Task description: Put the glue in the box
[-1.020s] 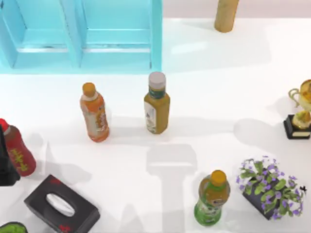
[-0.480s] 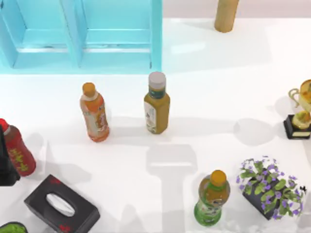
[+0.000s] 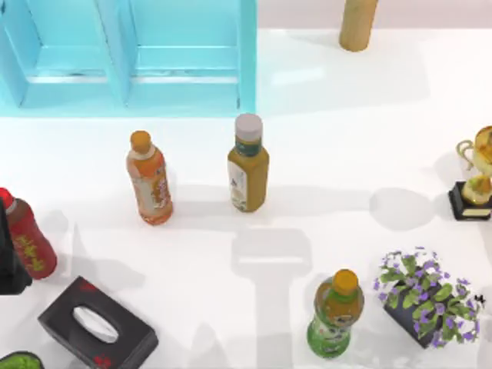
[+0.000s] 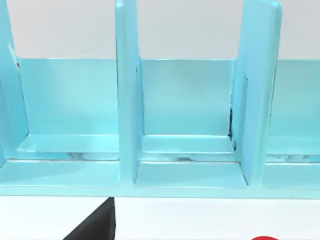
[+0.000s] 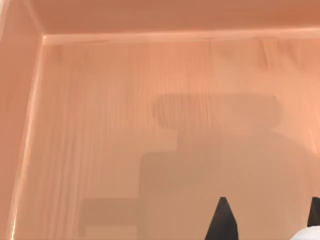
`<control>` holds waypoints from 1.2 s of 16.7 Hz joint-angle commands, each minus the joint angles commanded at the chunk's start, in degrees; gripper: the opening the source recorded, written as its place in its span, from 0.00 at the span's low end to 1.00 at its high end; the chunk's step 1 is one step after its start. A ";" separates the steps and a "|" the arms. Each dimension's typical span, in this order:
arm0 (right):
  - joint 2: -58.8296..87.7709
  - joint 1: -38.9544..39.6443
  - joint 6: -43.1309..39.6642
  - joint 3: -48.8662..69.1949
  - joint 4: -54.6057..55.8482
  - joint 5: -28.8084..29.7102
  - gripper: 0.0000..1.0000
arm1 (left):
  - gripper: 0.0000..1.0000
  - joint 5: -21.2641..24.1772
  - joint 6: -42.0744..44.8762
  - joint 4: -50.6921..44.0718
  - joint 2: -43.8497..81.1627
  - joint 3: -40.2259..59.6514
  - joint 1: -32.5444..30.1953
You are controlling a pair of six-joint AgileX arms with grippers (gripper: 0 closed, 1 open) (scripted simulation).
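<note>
Hovering over the box (image 5: 100,125), the right gripper (image 5: 267,220) looks straight down at a bare, pale wooden floor and 2 side walls. Its 2 dark fingertips (image 5: 221,220) stand well apart, with open floor showing between them and nothing pinched.

A small white sliver (image 5: 310,234) sits at the frame corner just beside 1 fingertip. This is probably the glue, already inside the box, though too little of it shows to be certain. If so, the task looks nearly finished.

The left arm (image 3: 9,265) is parked at the table's left edge, beside a red bottle (image 3: 27,242). Its camera faces a blue shelf (image 4: 127,100).

A small plastic squeeze bottle like this is judged to be light, smooth and a little soft-walled, so a hard pinch could dent it or make it slip. The best hold would be across the labelled body, below the pointed cap, with gentle pressure.
</note>
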 joint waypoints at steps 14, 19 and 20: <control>7.90 3.96 3.96 -2.54 12.12 2.72 0.15 | 1.00 0.00 0.00 0.00 0.00 0.00 0.00; 7.90 3.96 3.96 -2.54 12.12 2.72 0.53 | 1.00 0.00 0.00 0.00 0.00 0.00 0.00; 7.90 3.96 3.96 -2.54 12.12 2.72 0.60 | 1.00 0.00 0.00 0.00 0.00 0.00 0.00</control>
